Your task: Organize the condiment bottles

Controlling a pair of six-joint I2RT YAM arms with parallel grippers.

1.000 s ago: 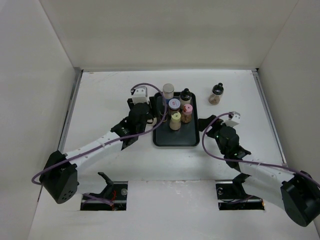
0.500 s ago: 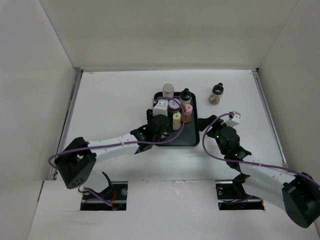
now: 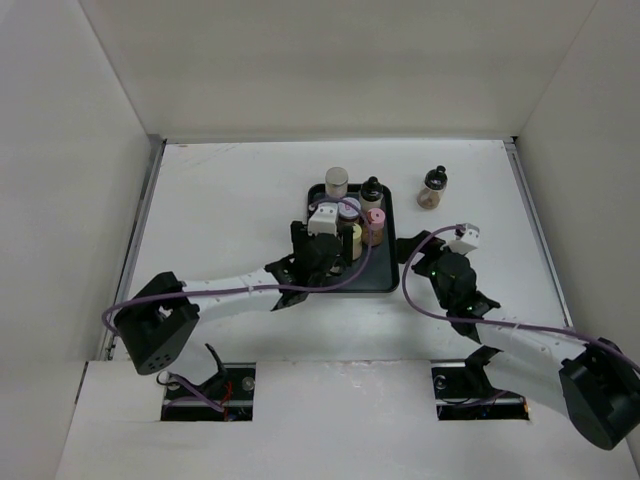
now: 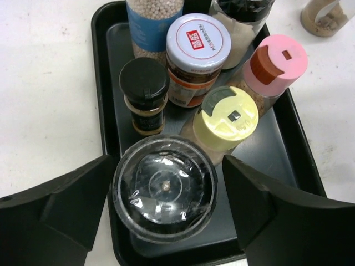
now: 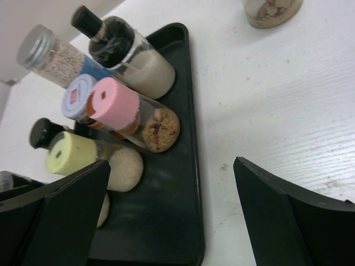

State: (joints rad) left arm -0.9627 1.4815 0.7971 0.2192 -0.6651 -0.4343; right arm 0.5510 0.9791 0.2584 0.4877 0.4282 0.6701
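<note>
Black tray (image 3: 382,272) on white table (image 3: 220,190)

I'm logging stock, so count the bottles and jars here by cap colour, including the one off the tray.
Black-cap bottles: 3
Grey-cap bottle: 1
White-cap jar: 1
Pink-cap bottle: 1
Pale-yellow-cap bottle: 1
Clear-top bottle: 1
Total: 8

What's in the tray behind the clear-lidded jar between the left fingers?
Behind the clear-lidded jar, the tray holds a black-capped jar, yellow-capped bottle, white-lidded jar, pink-capped bottle, then a blue-labelled bottle and a dark-topped bottle. The tray floor under the clear-lidded jar is hidden.
</note>
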